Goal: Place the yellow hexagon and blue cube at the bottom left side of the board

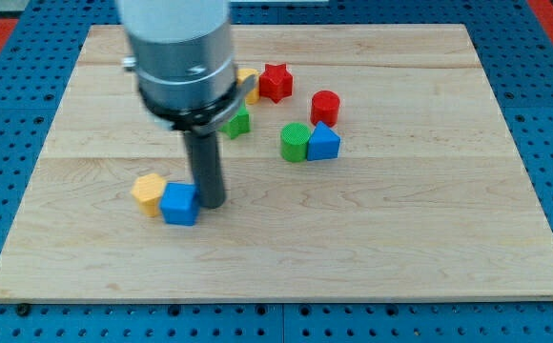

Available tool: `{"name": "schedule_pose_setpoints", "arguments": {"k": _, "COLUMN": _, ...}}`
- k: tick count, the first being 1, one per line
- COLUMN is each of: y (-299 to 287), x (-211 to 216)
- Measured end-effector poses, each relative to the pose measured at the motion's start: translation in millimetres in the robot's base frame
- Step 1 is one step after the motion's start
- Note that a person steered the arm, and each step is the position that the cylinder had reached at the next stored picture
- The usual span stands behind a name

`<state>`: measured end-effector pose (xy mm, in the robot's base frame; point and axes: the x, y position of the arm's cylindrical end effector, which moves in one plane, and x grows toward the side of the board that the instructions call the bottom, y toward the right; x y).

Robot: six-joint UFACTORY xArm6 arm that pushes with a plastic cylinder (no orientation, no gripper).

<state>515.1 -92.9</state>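
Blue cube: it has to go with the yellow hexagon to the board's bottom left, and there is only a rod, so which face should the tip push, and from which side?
Push the blue cube on its right face, coming from the view's right and slightly above. My tip already sits against that flat face, and the yellow hexagon touches the cube's left, so one push likely carries both.

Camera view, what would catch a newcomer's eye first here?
First, the big grey arm housing dropping in from the view's top, with my tip set on the wooden board against the blue cube on its right. The yellow hexagon touches that cube's left. Up and to the right sits a loose cluster: red star, red cylinder, green cylinder, blue block.
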Motion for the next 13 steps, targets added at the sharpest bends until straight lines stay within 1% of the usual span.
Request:
{"name": "schedule_pose_setpoints", "arguments": {"k": 1, "y": -25.7, "x": 9.0}}
{"name": "schedule_pose_setpoints", "arguments": {"k": 2, "y": -20.2, "x": -4.4}}
{"name": "schedule_pose_setpoints", "arguments": {"k": 3, "y": 23.9, "x": -9.7}}
{"name": "schedule_pose_setpoints", "arguments": {"k": 4, "y": 37.9, "x": 27.9}}
{"name": "schedule_pose_setpoints", "arguments": {"k": 5, "y": 17.4, "x": 31.4}}
{"name": "schedule_pose_setpoints", "arguments": {"k": 6, "y": -25.0, "x": 29.5}}
{"name": "schedule_pose_setpoints", "arguments": {"k": 8, "y": -85.1, "x": -9.9}}
{"name": "schedule_pose_setpoints", "arguments": {"k": 9, "y": -92.8, "x": -38.2}}
{"name": "schedule_pose_setpoints", "arguments": {"k": 10, "y": -92.8, "x": -94.8}}
{"name": "schedule_pose_setpoints", "arguments": {"k": 11, "y": -113.5, "x": -123.3}}
{"name": "schedule_pose_setpoints", "arguments": {"k": 12, "y": -131.9, "x": -111.0}}
{"name": "schedule_pose_setpoints", "arguments": {"k": 13, "y": -130.9, "x": -69.1}}
